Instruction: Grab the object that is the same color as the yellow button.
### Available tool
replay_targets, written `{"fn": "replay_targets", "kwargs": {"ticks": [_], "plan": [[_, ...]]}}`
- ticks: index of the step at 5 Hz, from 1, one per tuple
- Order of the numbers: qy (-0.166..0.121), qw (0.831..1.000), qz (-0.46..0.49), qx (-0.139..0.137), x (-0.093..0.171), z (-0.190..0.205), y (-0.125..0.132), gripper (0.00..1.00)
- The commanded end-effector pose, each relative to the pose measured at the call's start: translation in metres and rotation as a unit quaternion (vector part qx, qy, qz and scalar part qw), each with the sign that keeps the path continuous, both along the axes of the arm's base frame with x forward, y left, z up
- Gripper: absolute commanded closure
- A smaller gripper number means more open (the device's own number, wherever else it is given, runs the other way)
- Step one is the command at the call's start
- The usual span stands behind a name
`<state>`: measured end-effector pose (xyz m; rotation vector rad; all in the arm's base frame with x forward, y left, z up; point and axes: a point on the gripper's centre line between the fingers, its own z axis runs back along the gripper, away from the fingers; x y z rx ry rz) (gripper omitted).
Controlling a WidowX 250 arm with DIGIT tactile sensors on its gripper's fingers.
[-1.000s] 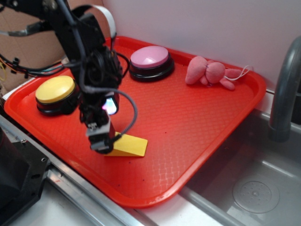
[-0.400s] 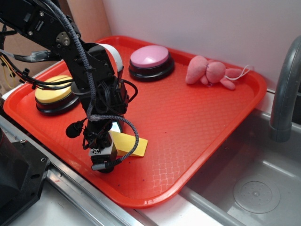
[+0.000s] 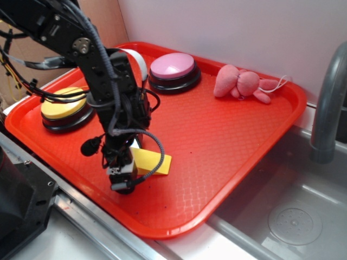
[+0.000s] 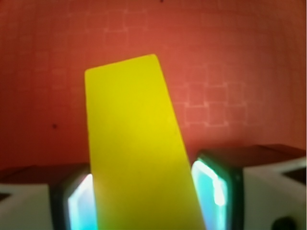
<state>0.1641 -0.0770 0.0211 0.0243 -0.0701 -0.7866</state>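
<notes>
Exterior: the claw (image 3: 122,174) is down at the tray's (image 3: 227,146) near edge, on the thick end of the wedge (image 3: 153,162). The yellow button (image 3: 62,104) sits well behind.

Wrist: the wedge (image 4: 136,148) fills the gap, both fingers (image 4: 213,189) clamped against its sides.

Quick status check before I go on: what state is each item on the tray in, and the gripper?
Yellow wedge-shaped block: between the gripper fingers, thin end pointing away.
Gripper: lowered over the wedge's thick end; a finger on each side, contact not clear.
Round yellow button on black base: upright, untouched.
Round pink button on black base: upright, untouched.
Pink plush toy: lying near the tray's back rim.
Red plastic tray: flat.
</notes>
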Motion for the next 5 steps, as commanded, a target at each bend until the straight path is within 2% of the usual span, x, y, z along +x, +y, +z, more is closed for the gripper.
{"fn": "replay_targets", "kwargs": {"ticks": [1,2,4,5], "plan": [[-0.019,0.980,0.200,0.009,0.017,0.085,0.025,1.00],[-0.025,0.947,0.320,0.000,0.023,0.117,0.048,1.00],[-0.064,0.884,0.463,-0.021,0.036,0.161,0.086,1.00],[-0.050,0.884,0.465,-0.024,0.038,0.159,0.088,1.00]]}}
